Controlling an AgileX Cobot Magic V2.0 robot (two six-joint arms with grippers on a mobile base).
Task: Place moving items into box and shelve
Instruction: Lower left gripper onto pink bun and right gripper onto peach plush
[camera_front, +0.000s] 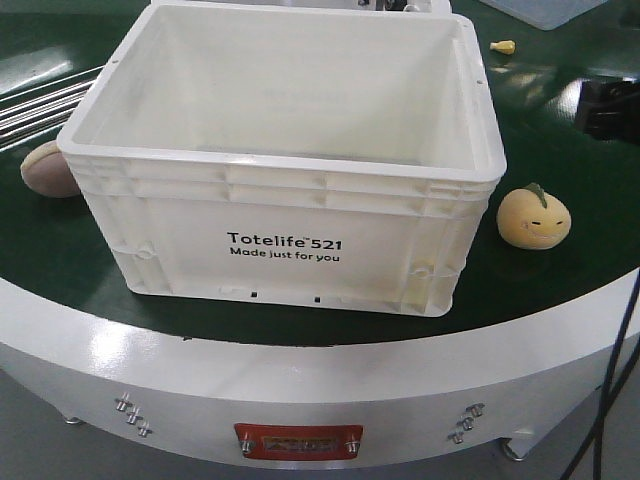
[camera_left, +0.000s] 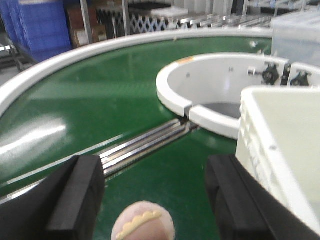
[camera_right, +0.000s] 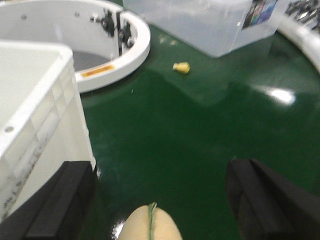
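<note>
The cream-white box (camera_front: 290, 240) printed "Totelife 521" stands empty on the green belt (camera_front: 560, 130). A pinkish round toy with a yellow wavy trim (camera_front: 48, 168) lies left of the box; in the left wrist view that toy (camera_left: 144, 222) sits between and below the spread fingers of my open left gripper (camera_left: 155, 200), untouched. A yellow peach-like toy with a green leaf (camera_front: 534, 216) lies right of the box; the same toy (camera_right: 152, 225) lies under my open right gripper (camera_right: 160, 197). The box wall (camera_left: 280, 150) (camera_right: 35, 115) borders each gripper. Only part of the right gripper shows in the front view.
A small yellow piece (camera_front: 502, 46) (camera_right: 181, 67) lies on the belt behind the box. A clear plastic bin (camera_right: 210, 25) stands at the back. The white inner ring (camera_left: 210, 100) and metal rails (camera_left: 145, 142) cross the belt. Blue bins (camera_left: 37, 25) stack beyond the outer rim.
</note>
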